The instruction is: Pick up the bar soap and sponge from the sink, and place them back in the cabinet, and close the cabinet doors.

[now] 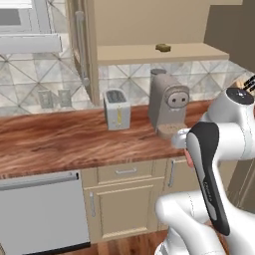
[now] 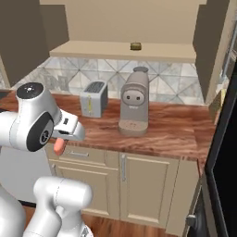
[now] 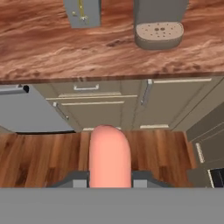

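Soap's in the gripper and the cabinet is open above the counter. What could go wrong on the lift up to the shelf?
1. The gripper pinches only one end of the soap; most of the bar juts out, so it may slip during the lift.
2. The coffee machine and toaster stand under the shelf; a rising arm might clip them.
3. The sponge already sits on the shelf; placing the soap too close could nudge it.

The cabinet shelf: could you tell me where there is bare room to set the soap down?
On the cabinet shelf, bare board lies left and right of the sponge, the left stretch wider. The gripper holds the bar soap low before the counter, clear of toaster and coffee machine.
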You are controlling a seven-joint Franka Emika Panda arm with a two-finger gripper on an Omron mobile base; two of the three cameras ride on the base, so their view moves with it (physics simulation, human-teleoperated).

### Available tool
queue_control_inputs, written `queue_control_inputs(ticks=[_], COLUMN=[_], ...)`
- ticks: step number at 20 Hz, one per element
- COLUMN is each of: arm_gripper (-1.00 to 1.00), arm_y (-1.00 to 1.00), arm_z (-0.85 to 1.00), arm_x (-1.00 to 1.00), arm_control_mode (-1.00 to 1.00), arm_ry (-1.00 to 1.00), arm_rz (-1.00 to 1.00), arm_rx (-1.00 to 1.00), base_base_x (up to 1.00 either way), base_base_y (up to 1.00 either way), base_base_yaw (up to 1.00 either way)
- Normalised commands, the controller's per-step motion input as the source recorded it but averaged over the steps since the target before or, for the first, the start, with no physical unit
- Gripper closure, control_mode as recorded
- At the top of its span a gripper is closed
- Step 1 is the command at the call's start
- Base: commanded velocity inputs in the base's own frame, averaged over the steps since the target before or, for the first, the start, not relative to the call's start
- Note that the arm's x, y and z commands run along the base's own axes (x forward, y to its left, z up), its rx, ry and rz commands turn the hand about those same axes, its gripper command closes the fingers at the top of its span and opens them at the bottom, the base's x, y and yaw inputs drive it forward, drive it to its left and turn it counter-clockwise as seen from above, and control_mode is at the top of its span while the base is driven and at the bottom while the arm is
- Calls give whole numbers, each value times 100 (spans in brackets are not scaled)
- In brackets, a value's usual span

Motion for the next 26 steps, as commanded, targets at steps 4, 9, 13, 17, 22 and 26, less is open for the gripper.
queue_control_inputs(ticks=[4,9,13,17,22,26], arm_gripper=[100,100,100,100,100,100], arm_y=[0,0,0,0,0,0], arm_z=[0,0,0,0,0,0], arm_x=[0,0,0,0,0,0], arm_control_mode=[100,100,100,100,100,100], arm_ry=[0,0,0,0,0,0], arm_rz=[0,0,0,0,0,0], arm_rx=[0,0,0,0,0,0], base_base_x=[0,18,31,45,48,48], base_base_y=[-71,-12,20,31,22,-2], base_base_yaw=[3,0,0,0,0,0])
